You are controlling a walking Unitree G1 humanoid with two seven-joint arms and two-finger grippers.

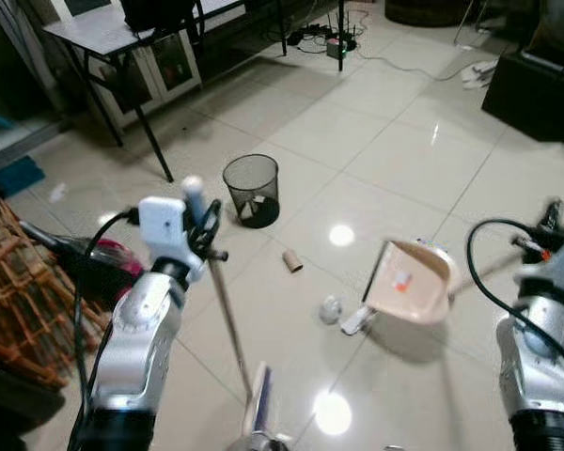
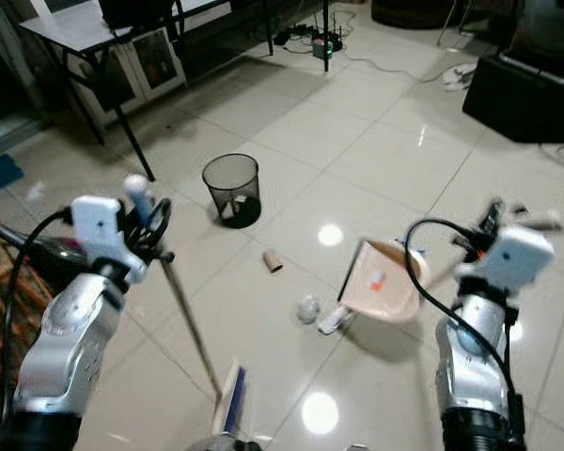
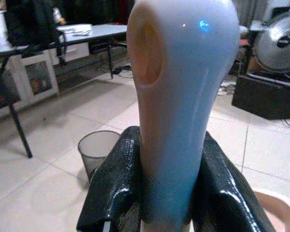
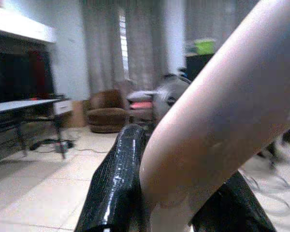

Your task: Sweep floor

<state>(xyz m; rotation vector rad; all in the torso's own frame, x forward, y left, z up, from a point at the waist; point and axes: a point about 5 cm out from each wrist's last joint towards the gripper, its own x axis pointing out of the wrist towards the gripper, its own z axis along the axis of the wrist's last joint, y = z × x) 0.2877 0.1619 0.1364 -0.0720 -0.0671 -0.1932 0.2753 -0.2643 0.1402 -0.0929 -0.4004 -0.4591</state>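
Glossy pale tile floor (image 1: 404, 169), a desk (image 1: 94, 33) at the back, a mesh bin (image 1: 252, 190) standing out on the tiles. Litter lies between broom and dustpan: a cardboard tube (image 1: 291, 261) and a crumpled wad (image 1: 330, 309), the wad just beside the dustpan (image 1: 412, 282) lip. To do this well, I'd say keep the pan's lip flat on the floor and draw the broom (image 1: 227, 324) head in short strokes toward it, tube first. The left gripper (image 3: 166, 188) is clamped on the broom's pale handle top, fingers (image 3: 116, 186) pressed to both sides. The right gripper (image 4: 176, 193) is closed around the dustpan's handle, pan held out ahead.
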